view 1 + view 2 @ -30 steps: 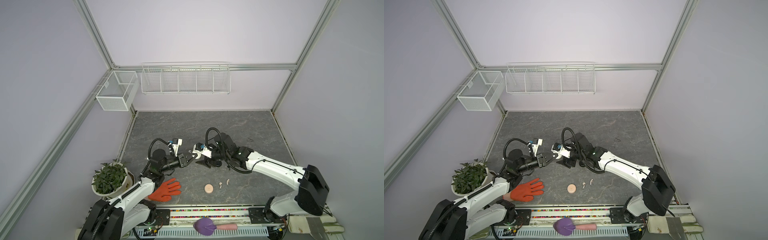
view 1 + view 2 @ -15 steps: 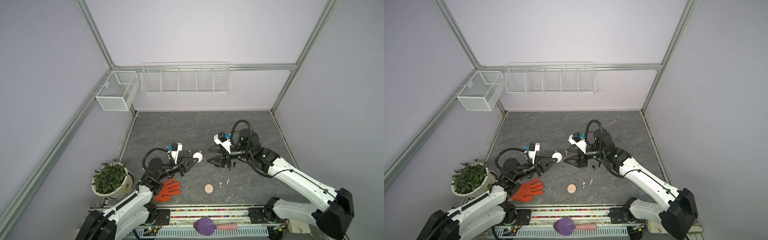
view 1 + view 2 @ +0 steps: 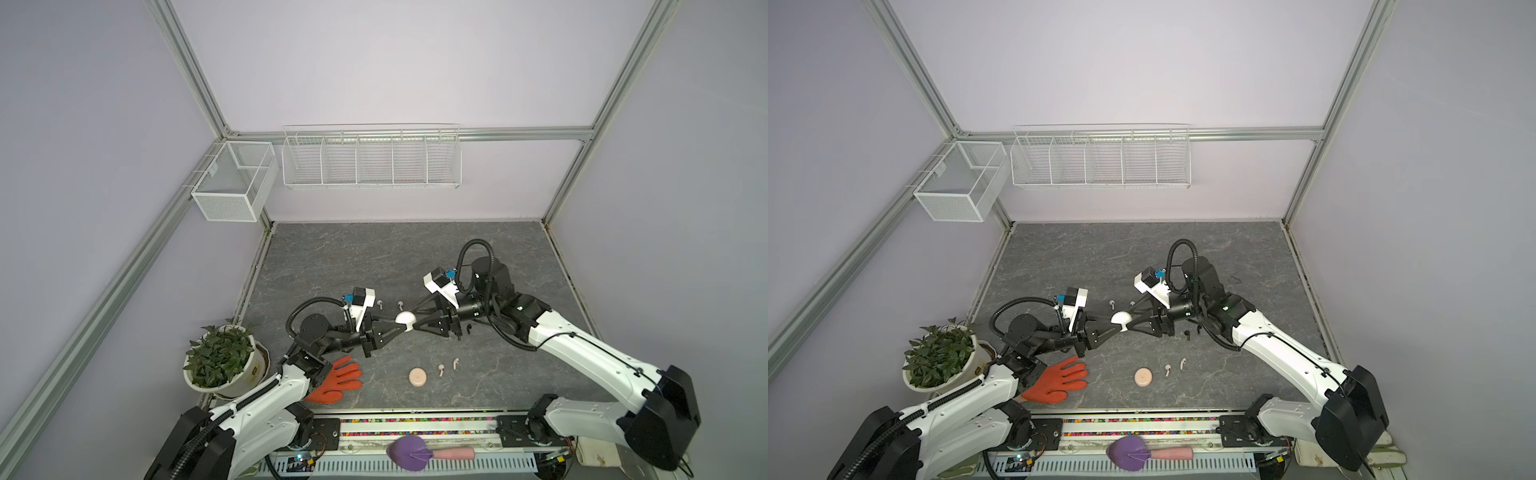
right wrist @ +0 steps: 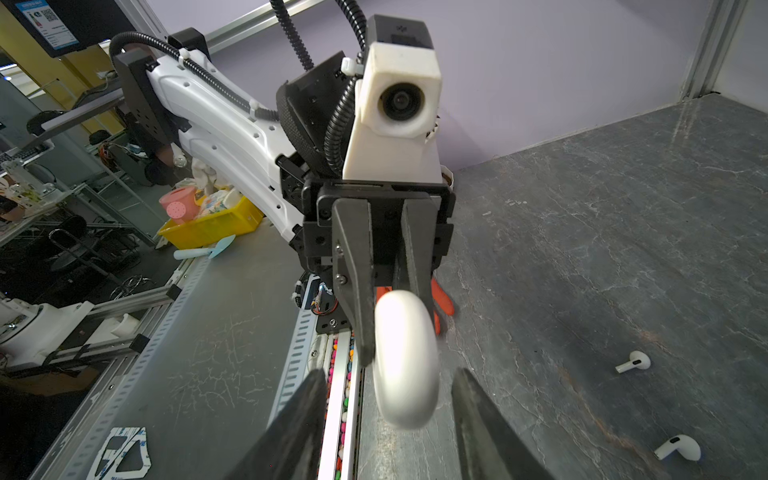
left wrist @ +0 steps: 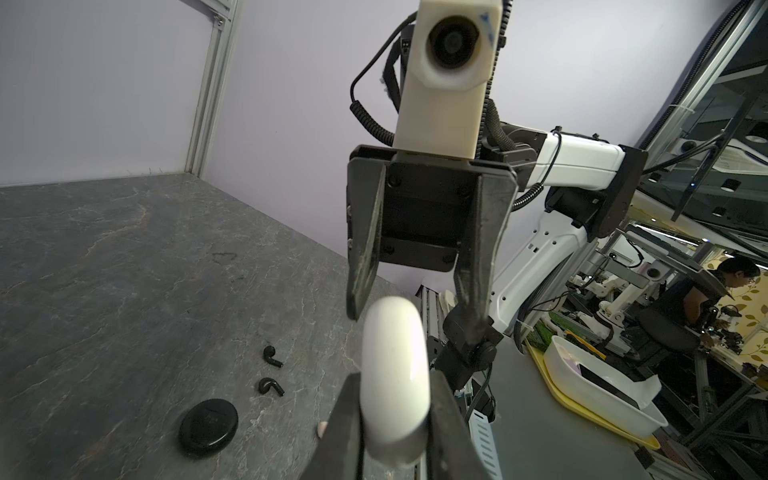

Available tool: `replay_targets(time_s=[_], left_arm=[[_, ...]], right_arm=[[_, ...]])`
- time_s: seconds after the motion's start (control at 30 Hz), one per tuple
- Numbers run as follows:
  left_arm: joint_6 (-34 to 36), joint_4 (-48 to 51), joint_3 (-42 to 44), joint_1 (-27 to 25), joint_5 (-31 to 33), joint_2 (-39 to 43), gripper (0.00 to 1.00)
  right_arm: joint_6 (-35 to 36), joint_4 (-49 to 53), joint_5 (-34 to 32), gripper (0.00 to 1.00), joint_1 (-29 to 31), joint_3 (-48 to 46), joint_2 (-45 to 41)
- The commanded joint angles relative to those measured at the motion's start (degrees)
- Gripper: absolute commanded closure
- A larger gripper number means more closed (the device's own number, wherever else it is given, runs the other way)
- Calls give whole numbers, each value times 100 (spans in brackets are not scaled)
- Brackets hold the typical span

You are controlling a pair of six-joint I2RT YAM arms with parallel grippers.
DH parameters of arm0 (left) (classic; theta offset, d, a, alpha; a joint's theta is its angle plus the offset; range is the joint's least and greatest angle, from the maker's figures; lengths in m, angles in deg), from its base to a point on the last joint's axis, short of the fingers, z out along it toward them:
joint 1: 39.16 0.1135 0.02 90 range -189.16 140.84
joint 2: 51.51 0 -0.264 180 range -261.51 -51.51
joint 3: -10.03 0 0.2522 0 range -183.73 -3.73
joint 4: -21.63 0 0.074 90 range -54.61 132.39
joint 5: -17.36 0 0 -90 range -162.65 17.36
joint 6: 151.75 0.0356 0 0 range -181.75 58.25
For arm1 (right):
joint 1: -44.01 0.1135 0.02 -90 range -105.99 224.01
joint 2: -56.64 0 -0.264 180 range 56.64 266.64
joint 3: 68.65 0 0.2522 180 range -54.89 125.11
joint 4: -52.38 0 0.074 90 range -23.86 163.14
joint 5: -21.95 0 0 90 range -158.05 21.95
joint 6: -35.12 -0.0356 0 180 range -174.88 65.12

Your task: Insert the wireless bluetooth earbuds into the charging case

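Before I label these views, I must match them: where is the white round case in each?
In a top view: white case, mid-table.
In a top view: case, mid-table likewise.
Left wrist: case close-up, centre foreground.
Right wrist: case close-up, centre foreground.
Shared landmark: left end effector clamping it.

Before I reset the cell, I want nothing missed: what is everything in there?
white case: 1, white, in left jaws
white earbuds: 2, white, table, behind white case
black case: 1, black, table, near black earbuds
black earbuds: 2, black, table, beside right arm
pink case: 1, pale pink, table front
pink earbuds: 2, pale pink, beside pink case
glove: 1, orange, table front left
plant: 1, green in white pot, off table's left edge
scoop: 1, purple, pink handle, front rail
baskets: 2, white wire, on walls
left arm: 1, white-black, jaws shut on white case
right arm: 1, white-black, jaws open around white case
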Motion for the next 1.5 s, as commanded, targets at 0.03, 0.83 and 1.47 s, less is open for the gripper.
replay_targets(time_s=[0.03,0.83,1.47], left_arm=[[227,-114,-94,-35,-114,86,100],[355,474,-111,-46,330,368,100],[434,159,88,-90,838,714,35]], right_arm=[[279,191,223,53,2,224,183],[464,358,405,73,251,468,421],[-546,-1162,183,84,-141,332,256]])
